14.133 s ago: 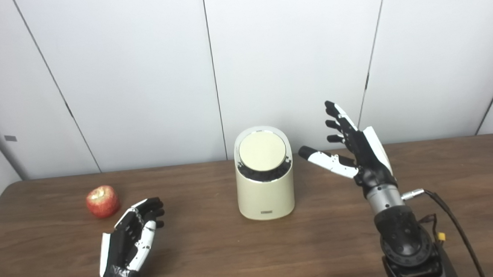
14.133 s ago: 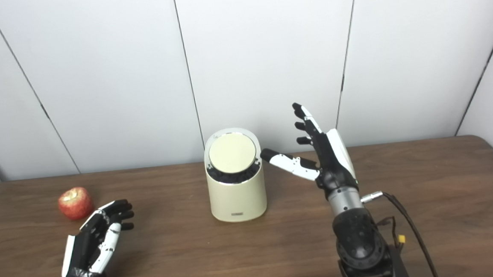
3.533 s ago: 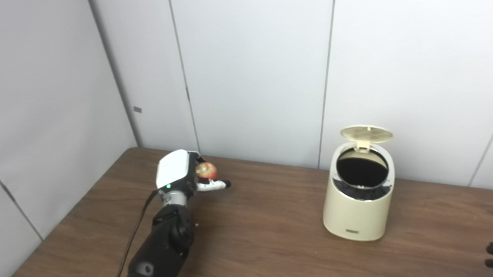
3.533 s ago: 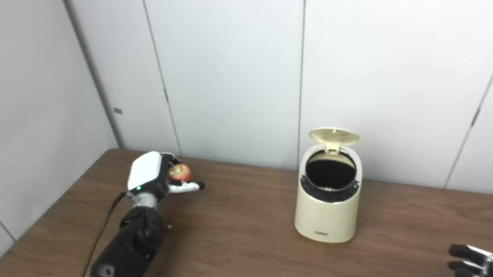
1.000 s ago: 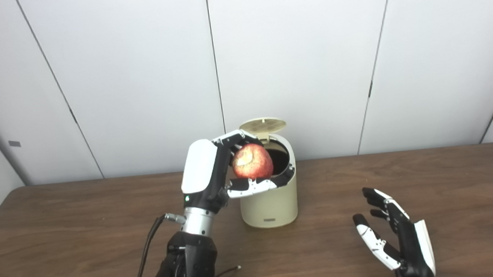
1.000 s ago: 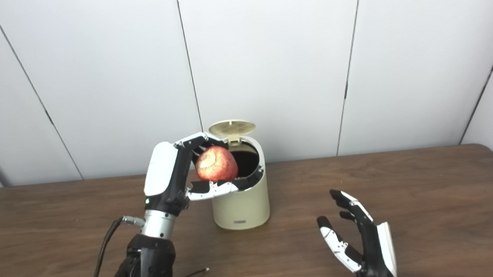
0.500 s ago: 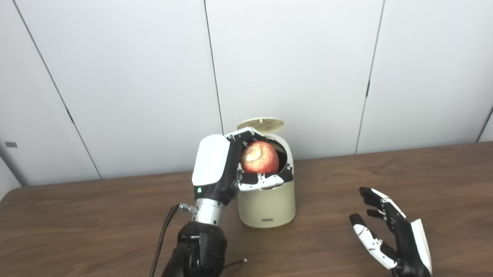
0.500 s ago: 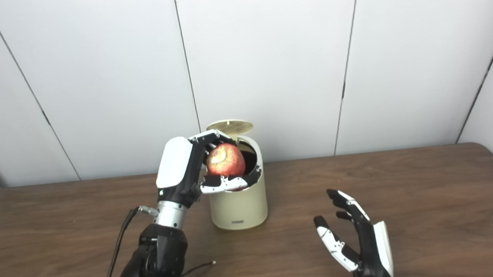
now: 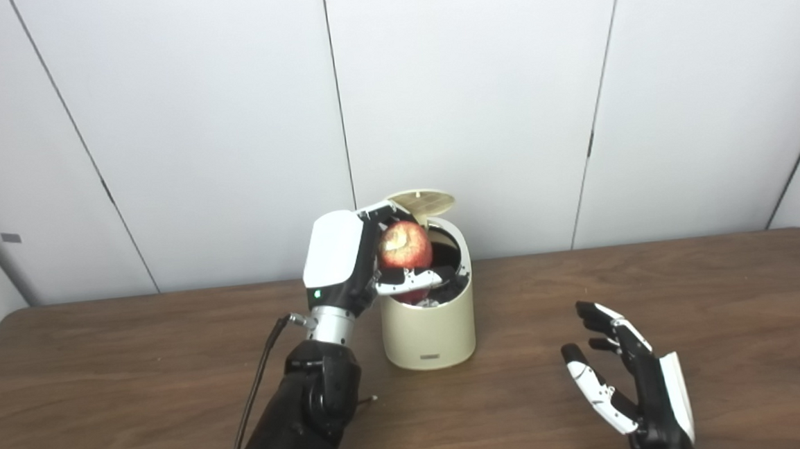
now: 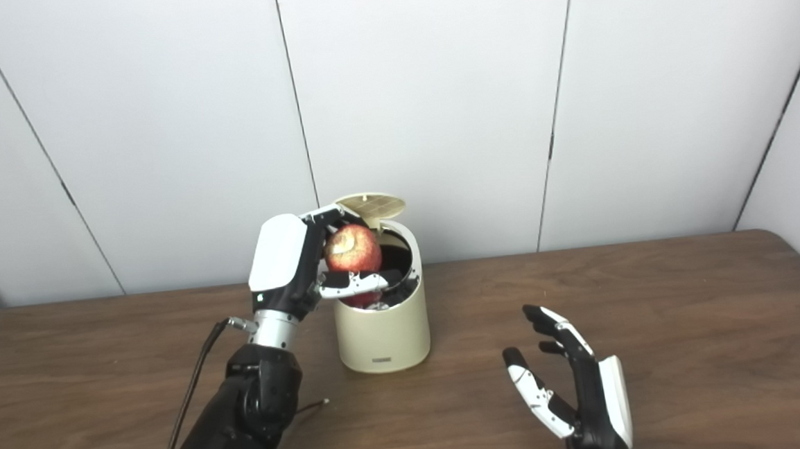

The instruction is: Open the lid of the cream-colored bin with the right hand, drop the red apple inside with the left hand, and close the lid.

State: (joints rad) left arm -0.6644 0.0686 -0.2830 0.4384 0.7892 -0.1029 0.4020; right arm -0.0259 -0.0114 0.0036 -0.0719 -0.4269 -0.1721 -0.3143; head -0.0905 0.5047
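My left hand [image 9: 347, 266] gripping the red apple [image 9: 405, 246] over the cream bin's [image 9: 428, 327] open mouth, lid [image 9: 421, 199] tipped up behind, my right hand [image 9: 632, 391] empty, fingers spread, above the near-right worktop [image 9: 104, 388]

Bright, even light from overhead, no single source in view. The white wall panels [image 9: 475, 95] read slightly washed out, without hard glare. Shadows are soft and faint — a dim patch on the worktop [image 9: 106, 409] beside the bin [image 9: 428, 323]. Both views are mildly soft overall — fine detail on the right hand [image 10: 580, 387] smears a little.
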